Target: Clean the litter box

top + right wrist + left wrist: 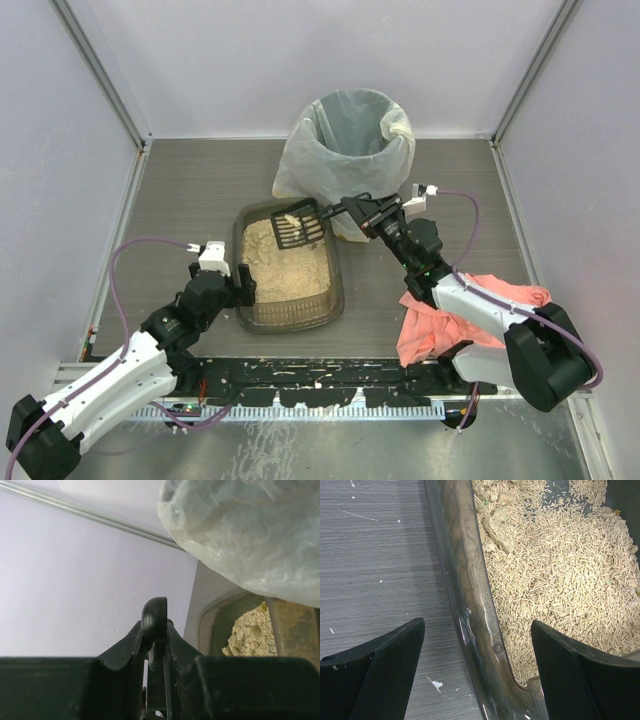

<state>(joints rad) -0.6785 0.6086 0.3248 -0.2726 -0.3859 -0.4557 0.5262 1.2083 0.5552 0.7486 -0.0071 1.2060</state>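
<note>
Lower left of the overhead view: the left gripper [243,284] is shown with fingers [385,670] apart, astride the left wall of the litter box [300,318]. One finger is set over bare grey wood-grain table [180,190], the other over tan pellets [560,570]. The ribbed, translucent box is placed at centre frame, with open table to its left. A black slotted scoop [298,225], bearing a pale clump, is clamped by the right gripper [357,207] above the box's far end, beside the white-bagged bin [350,130]. A red cloth [440,325] is crumpled at lower right.
</note>
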